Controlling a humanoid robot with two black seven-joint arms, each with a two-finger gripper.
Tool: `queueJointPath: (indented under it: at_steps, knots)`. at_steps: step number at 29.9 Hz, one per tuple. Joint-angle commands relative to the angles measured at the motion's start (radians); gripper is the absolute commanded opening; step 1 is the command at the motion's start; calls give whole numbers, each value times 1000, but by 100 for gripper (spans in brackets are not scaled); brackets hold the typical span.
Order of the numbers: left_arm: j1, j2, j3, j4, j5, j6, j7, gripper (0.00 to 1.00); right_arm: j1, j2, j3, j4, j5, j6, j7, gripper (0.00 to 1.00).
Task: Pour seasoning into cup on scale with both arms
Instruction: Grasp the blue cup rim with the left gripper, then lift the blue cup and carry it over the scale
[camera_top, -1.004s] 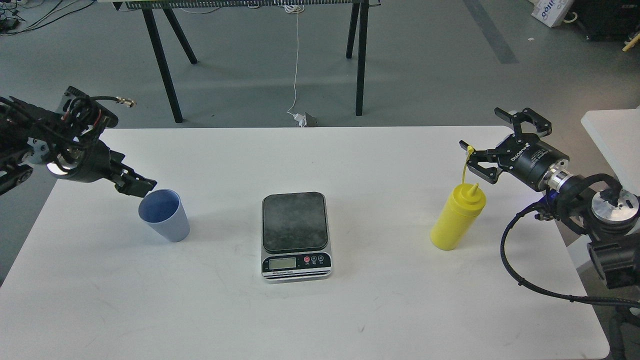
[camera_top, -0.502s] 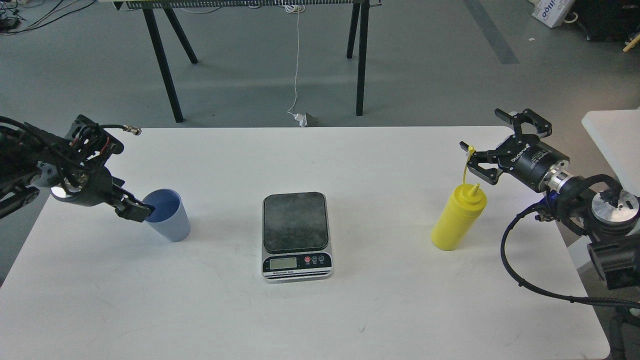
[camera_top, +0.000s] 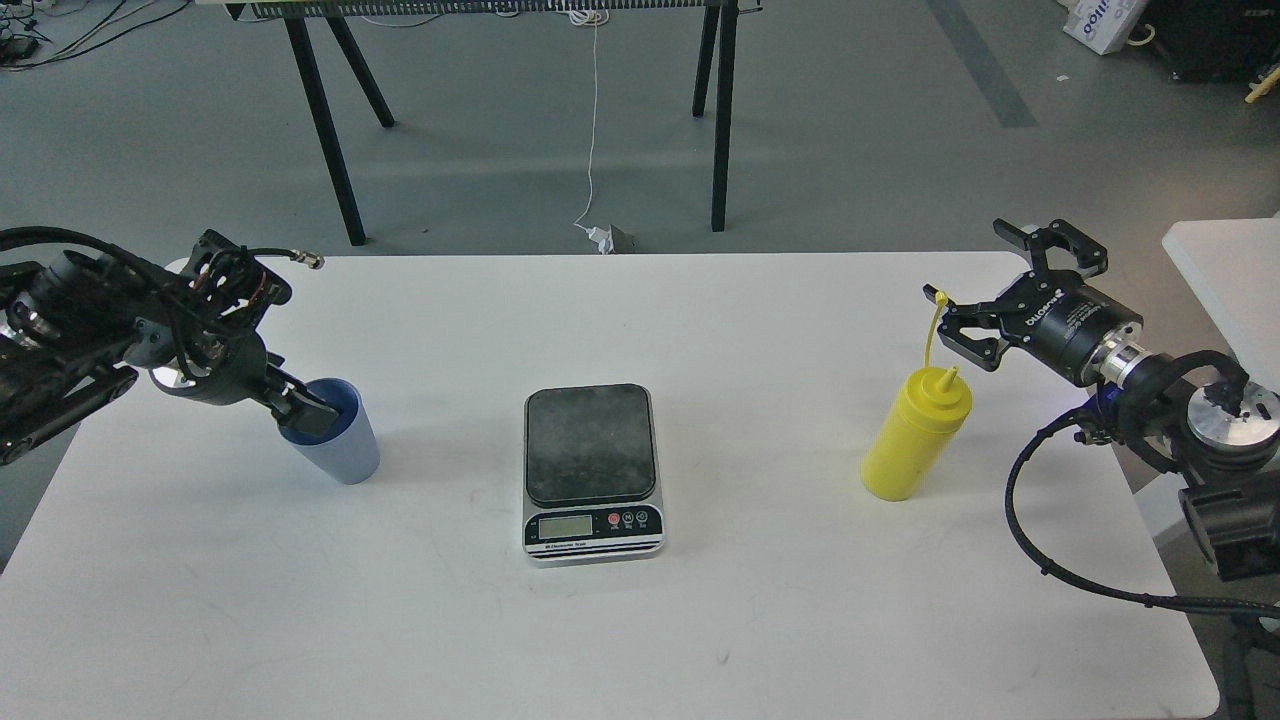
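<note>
The light blue cup (camera_top: 340, 452) stands upright on the white table (camera_top: 640, 620) at the left. My left gripper (camera_top: 308, 412) is at the cup's left rim, with a finger reaching down inside the cup; its dark fingers cannot be told apart. The scale (camera_top: 592, 470) sits in the middle of the table with nothing on its dark platform. The yellow seasoning bottle (camera_top: 915, 440) stands upright at the right, its cap strap sticking up. My right gripper (camera_top: 975, 280) is open and empty, just above and right of the bottle's nozzle, close to the strap's cap.
Black trestle legs (camera_top: 325, 130) and a white cord (camera_top: 593, 120) stand on the floor beyond the table's far edge. A second white table (camera_top: 1225, 280) is at the right. My right arm's black cable (camera_top: 1030, 560) loops over the table's right side.
My left gripper has moved right and down, from above-left of the cup to its rim, with a finger now inside it. The right gripper has barely moved. The cup, the scale and the bottle stay put.
</note>
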Motion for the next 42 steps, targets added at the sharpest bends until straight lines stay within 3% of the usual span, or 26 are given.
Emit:
queueJointPath:
  at_steps: [1,6,14,19,25,38,42]
  knots:
    - [8,-4,1,11,2,0,0,83,-6,-1,2,0,0,0,0,97]
    - [11,-2,1,11,2,0,0,55,-15,1,2,0,0,0,0,97]
    - [25,-2,1,9,2,0,0,25,-20,-1,2,0,0,0,0,97]
    - [28,-2,1,6,0,0,0,23,-21,-2,3,0,0,0,0,97]
    - [21,7,-1,8,-18,0,0,10,-28,-2,3,0,0,0,0,97]
    - [-113,22,-13,0,-198,0,0,8,-28,-1,3,0,0,0,0,97]
    - [-203,12,-15,-47,-339,0,0,8,-28,-1,3,0,0,0,0,97]
